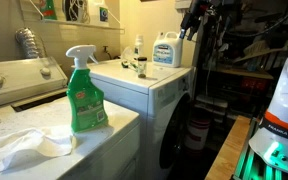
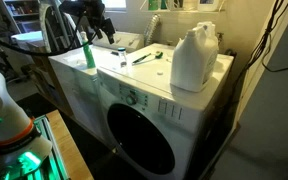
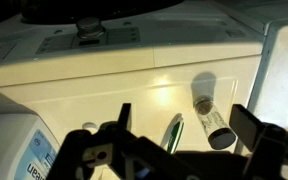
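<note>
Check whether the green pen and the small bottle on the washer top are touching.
Apart. The wrist view shows a strip of white washer top between the green pen and the small bottle.

The dark arm (image 2: 74, 14) is at about ten o'clock in an exterior view, bent downward. Its gripper (image 2: 104, 37) hangs with the tips pointing down. In the wrist view the fingers (image 3: 250, 128) are spread wide, at seven and four o'clock.

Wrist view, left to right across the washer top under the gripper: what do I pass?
white jug with a blue label → slim green object → small clear bottle, standing upright
</note>
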`<state>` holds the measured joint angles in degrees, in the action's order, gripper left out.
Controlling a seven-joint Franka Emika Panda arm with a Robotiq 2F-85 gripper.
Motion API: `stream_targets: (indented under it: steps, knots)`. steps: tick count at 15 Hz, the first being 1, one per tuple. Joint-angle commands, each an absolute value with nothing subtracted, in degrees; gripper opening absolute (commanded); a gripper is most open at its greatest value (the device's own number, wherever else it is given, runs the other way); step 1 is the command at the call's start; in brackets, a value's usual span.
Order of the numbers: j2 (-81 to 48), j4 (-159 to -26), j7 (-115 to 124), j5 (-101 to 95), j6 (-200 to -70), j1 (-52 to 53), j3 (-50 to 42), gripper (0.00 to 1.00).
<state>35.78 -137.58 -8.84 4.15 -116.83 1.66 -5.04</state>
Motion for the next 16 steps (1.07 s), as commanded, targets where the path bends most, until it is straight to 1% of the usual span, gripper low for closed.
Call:
stream_targets:
  steps: [1, 12, 13, 16]
  knots:
    - [35.7, -137.5, -9.0, 4.3, -116.7, 1.3, -4.8, 1.00]
    - [35.7, -137.4, -9.0, 4.3, -116.7, 1.3, -4.8, 1.00]
    - [35.6, -136.7, -11.8, 3.9, -117.9, 1.4, -6.1, 1.00]
    - [33.7, -131.4, -21.5, 1.4, -113.8, 0.8, -10.8, 1.00]
